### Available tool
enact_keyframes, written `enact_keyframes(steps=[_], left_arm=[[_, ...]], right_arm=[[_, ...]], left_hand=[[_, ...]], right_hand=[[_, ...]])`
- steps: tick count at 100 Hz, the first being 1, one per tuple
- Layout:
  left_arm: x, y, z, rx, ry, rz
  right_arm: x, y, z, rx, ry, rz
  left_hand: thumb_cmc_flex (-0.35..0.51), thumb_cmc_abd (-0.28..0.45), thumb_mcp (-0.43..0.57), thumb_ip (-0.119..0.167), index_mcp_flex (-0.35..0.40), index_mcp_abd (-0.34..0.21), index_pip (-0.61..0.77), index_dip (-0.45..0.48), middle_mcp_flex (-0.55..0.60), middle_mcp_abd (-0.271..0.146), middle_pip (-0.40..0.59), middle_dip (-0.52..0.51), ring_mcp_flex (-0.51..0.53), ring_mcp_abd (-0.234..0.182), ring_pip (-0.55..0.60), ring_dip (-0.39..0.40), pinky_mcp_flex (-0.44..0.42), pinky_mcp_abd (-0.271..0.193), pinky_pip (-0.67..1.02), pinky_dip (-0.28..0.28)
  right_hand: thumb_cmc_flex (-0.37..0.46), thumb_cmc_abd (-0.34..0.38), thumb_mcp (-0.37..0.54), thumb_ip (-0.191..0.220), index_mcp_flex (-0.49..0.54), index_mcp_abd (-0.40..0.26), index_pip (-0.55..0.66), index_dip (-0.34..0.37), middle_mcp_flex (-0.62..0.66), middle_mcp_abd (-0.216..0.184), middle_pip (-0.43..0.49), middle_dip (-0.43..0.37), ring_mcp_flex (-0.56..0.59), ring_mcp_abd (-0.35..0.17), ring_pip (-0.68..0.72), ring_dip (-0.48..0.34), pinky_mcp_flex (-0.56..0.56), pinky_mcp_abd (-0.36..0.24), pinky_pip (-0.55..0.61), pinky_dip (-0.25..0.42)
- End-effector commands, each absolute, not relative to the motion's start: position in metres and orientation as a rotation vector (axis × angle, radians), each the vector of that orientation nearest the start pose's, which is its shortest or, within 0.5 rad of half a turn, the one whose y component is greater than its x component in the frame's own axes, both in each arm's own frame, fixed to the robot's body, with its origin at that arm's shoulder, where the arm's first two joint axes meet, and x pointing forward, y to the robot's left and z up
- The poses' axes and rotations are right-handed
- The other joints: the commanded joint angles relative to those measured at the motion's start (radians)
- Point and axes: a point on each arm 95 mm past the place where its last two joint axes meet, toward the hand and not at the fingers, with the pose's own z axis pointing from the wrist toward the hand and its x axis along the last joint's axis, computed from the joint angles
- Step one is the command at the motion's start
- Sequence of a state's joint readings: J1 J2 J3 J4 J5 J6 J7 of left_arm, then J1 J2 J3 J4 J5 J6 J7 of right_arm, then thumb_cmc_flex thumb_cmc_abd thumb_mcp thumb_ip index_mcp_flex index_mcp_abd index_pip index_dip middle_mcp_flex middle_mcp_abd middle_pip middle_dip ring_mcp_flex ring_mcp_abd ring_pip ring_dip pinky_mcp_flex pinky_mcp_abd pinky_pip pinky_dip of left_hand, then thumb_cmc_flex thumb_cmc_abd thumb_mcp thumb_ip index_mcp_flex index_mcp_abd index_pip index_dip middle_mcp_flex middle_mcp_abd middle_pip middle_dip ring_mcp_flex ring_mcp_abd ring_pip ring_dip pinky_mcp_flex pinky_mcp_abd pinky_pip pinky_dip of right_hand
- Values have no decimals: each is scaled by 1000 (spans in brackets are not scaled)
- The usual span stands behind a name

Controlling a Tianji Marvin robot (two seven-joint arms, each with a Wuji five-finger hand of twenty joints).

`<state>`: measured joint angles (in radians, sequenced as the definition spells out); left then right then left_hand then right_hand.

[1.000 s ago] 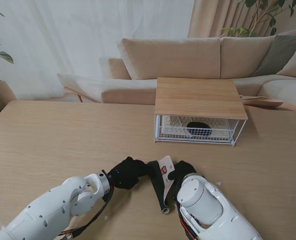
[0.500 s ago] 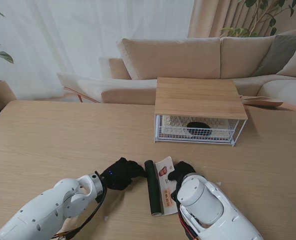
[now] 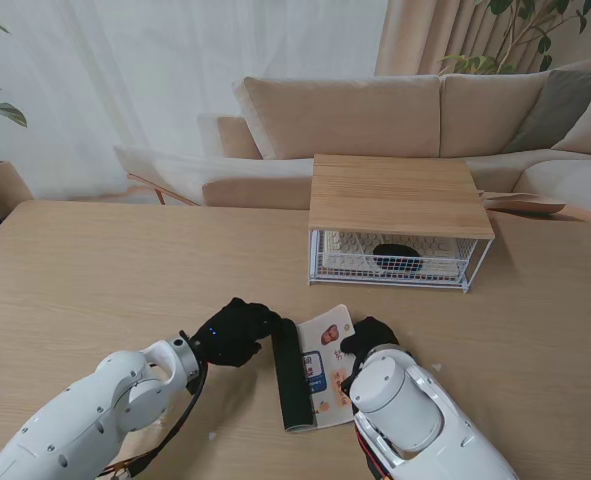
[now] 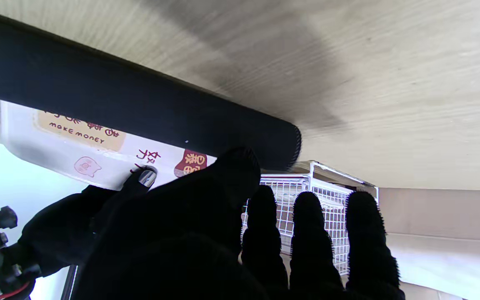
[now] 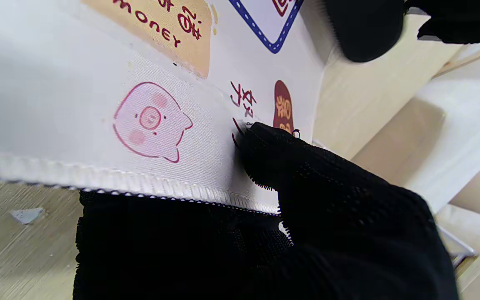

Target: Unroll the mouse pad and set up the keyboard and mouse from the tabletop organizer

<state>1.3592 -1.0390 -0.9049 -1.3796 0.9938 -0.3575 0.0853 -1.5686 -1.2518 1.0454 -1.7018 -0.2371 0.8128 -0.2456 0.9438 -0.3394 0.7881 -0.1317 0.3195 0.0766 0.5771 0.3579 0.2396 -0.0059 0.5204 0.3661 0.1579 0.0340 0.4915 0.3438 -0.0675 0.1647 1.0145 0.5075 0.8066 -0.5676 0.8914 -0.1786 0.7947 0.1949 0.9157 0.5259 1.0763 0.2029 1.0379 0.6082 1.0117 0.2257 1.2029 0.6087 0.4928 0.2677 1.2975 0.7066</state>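
The mouse pad lies partly unrolled near me: a black roll on the left and its white printed face spread toward the right. My left hand is open, its straight fingers resting against the roll. My right hand grips the pad's free edge, thumb on the printed face and palm under the stitched hem. The white keyboard and black mouse sit inside the wire organizer farther from me.
The organizer has a wooden top and stands to the right of centre. A beige sofa runs behind the table's far edge. Bare wooden tabletop stretches to the left.
The roll has travelled left, uncovering more of the printed face. My left hand has moved left with it. My right hand has kept its hold on the free edge.
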Motion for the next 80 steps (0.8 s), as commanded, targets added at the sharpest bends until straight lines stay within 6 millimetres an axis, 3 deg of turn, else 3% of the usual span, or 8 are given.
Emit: enact_keyframes(steps=[1, 20, 31, 50, 80], left_arm=[[398, -59, -374, -911, 1972, -1682], [384, -78, -382, -1053, 1937, -1777], [378, -81, -393, -949, 2055, -1743], [378, -64, -406, -956, 2130, -1672], [394, -28, -397, -891, 2117, -1564]], right_arm=[[364, 68, -354, -3064, -1053, -1573], [364, 66, -355, -3102, -1029, -1568], [364, 65, -355, -3111, -1025, -1572], [363, 60, -353, -3118, -1011, -1604], [360, 51, -348, -3166, -1001, -1635]], left_hand=[[1, 2, 38, 24, 3, -1, -7, 1, -6, 15, -1, 7, -33, -17, 16, 8, 3, 6, 9, -3], [2, 27, 5, 21, 8, -5, -13, -2, -7, 14, -7, 4, -33, -20, 5, 2, -9, 7, -1, -7], [-36, 34, -10, 20, 6, -10, -15, -3, 3, 8, -6, 4, -29, -25, 24, 12, 16, 1, 13, -1], [-46, 27, 6, 19, 8, -11, -13, -2, 3, 8, -7, 4, -33, -25, 23, 11, 9, 7, 7, -2], [-62, 21, 11, 17, 12, -17, -14, -3, 2, 7, -9, 3, -33, -25, 21, 10, 3, 12, -1, -5]], right_hand=[[59, 25, 53, -24, 18, -30, 54, 27, 12, 47, 41, 11, 24, 47, 18, 10, 13, -11, 54, 45], [58, 26, 56, -25, 17, -33, 54, 27, 10, 45, 40, 12, 21, 45, 16, 10, 13, -12, 52, 45], [58, 27, 55, -25, 17, -32, 54, 28, 10, 46, 40, 13, 21, 45, 18, 10, 12, -12, 51, 45], [58, 27, 57, -25, 18, -31, 56, 29, 11, 46, 42, 15, 24, 45, 21, 12, 14, -12, 52, 46], [54, 22, 68, -22, 16, -30, 59, 36, 10, 47, 49, 21, 27, 44, 30, 15, 16, -11, 58, 51]])
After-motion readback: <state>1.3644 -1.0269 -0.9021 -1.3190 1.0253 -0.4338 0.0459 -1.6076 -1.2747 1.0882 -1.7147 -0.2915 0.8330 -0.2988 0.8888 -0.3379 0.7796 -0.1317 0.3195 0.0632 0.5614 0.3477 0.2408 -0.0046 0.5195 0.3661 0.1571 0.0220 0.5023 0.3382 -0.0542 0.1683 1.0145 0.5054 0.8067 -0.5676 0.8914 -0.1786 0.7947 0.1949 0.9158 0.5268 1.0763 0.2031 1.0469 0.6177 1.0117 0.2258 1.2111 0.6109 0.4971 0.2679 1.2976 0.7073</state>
